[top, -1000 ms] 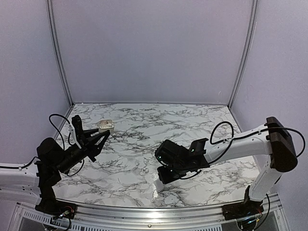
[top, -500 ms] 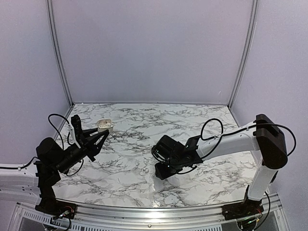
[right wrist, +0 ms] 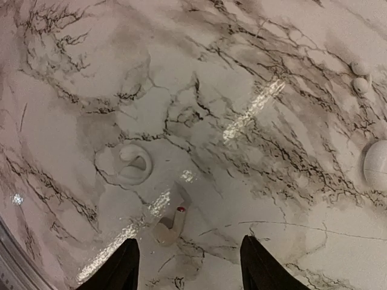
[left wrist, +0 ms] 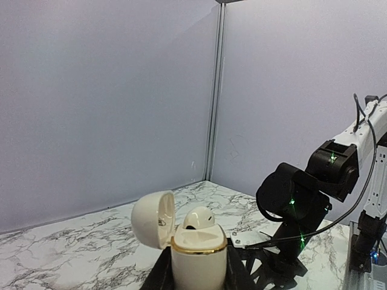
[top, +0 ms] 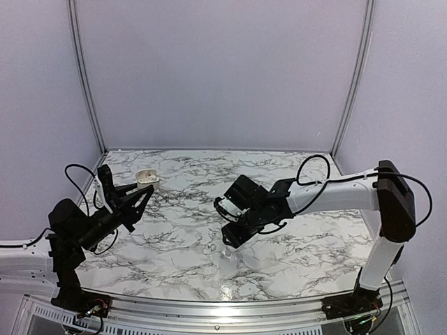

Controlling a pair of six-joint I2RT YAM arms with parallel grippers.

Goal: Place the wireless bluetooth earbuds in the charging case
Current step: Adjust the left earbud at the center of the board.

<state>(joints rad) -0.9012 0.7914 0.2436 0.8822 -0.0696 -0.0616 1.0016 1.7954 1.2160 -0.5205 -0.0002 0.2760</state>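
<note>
Earbud (left wrist: 196, 217) in case (left wrist: 198, 260): left wrist only

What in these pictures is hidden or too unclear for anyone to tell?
Left wrist view: the wall of the charging case and the seated earbud hide the other socket; filled or empty, unknown.
Right wrist view: a round white object is cut off by the right edge; unidentifiable.
Top view: the loose earbud, plain in the right wrist view, is too small to separate from marble glare.

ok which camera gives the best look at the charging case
Left wrist: the charging case sits close up, lid open, one earbud seated. Top external shows it only small, as a white case with its lid open; right wrist misses it.
</note>
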